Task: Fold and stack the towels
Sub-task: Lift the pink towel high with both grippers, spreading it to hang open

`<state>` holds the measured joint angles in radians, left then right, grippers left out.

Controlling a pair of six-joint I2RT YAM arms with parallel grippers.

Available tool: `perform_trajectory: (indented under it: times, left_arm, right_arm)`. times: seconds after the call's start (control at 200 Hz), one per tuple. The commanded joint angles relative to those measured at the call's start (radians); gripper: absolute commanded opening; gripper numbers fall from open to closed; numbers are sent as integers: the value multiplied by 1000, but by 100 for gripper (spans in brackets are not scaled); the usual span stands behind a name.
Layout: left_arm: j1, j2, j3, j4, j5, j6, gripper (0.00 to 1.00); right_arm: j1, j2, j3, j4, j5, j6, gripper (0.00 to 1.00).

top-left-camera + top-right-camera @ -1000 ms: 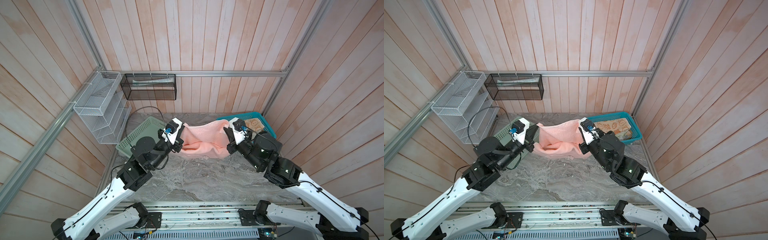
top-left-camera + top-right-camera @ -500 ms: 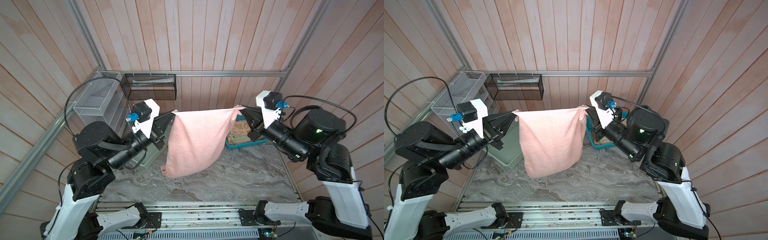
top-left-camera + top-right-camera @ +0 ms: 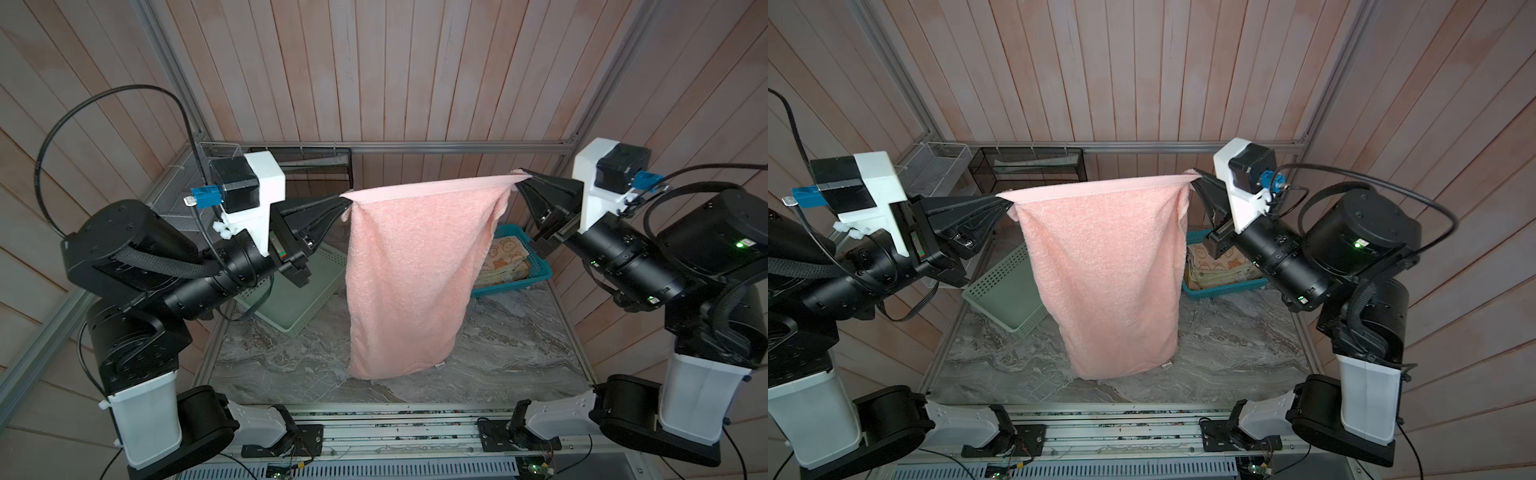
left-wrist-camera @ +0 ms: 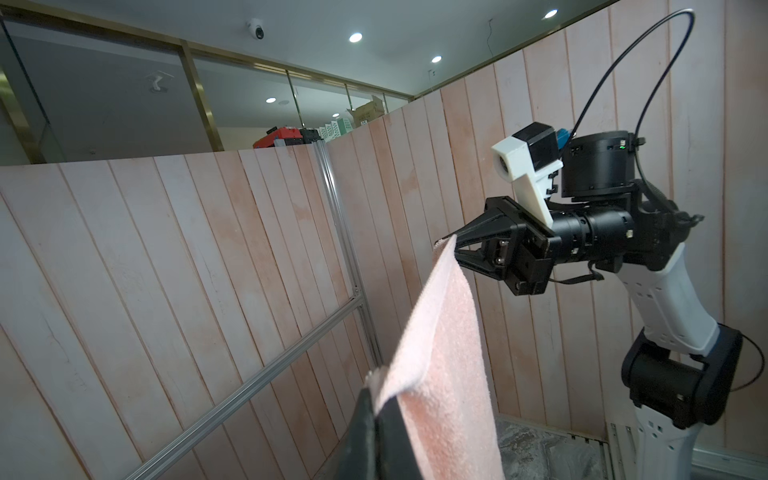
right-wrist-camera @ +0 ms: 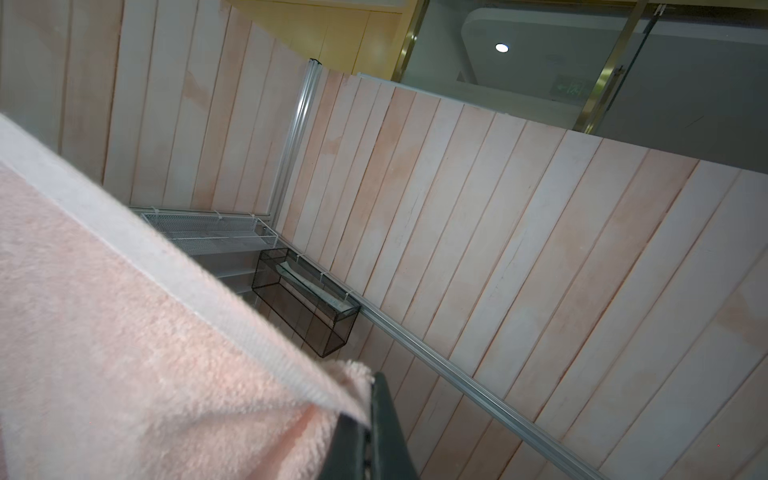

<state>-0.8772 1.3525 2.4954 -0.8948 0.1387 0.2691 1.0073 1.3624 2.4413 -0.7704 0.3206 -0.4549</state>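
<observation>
While its top corners are pinched by left gripper (image 3: 348, 202) and right gripper (image 3: 523, 179), the pink towel (image 3: 415, 282) should be raised level.

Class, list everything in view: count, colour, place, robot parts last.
pink towel: one, salmon, hanging stretched, held by two corners.
teal basket: one, teal, table's far right.
bunny towel: one, orange and cream, topping the basket's pile.
mint basket: one, green, table's far left.
wire rack: one, white, left wall.
mesh box: one, black, back wall.
table: one, grey marble, underneath.
left claw: one, black, shut on the towel's corner.
right claw: one, black, shut on the opposite corner.
</observation>
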Motion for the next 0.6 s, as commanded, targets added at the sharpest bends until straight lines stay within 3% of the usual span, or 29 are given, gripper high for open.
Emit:
perform_trajectory:
  times: [0.0, 0.05, 0.105, 0.195, 0.27, 0.44, 0.51, 0.595]
  left_arm:
    - [3, 19, 4, 19, -162, 64, 0]
    - [4, 42, -4, 30, -222, 96, 0]
    - [9, 63, -27, 56, -269, 132, 0]
    - [75, 99, -78, 104, -251, 150, 0]
    - [185, 133, -118, 128, -152, 114, 0]
    - [453, 227, -254, 221, 130, -17, 0]
    - [548, 300, -263, 244, 230, -63, 0]
    - [612, 398, -245, 262, 289, -85, 0]
  right_arm:
    - [-5, 26, -8, 165, 173, -122, 0]
    - [-22, 42, -28, 219, 207, -158, 0]
    - [-106, 71, -22, 229, 167, -129, 0]
    - [-342, 130, 8, 172, -92, 35, 0]
    - [-494, 186, -14, 163, -303, 131, 0]
    - [-712, 391, -13, 168, -711, 296, 0]
    - [-773, 492, 22, 179, -804, 343, 0]
    - [-797, 601, 96, 156, -822, 348, 0]
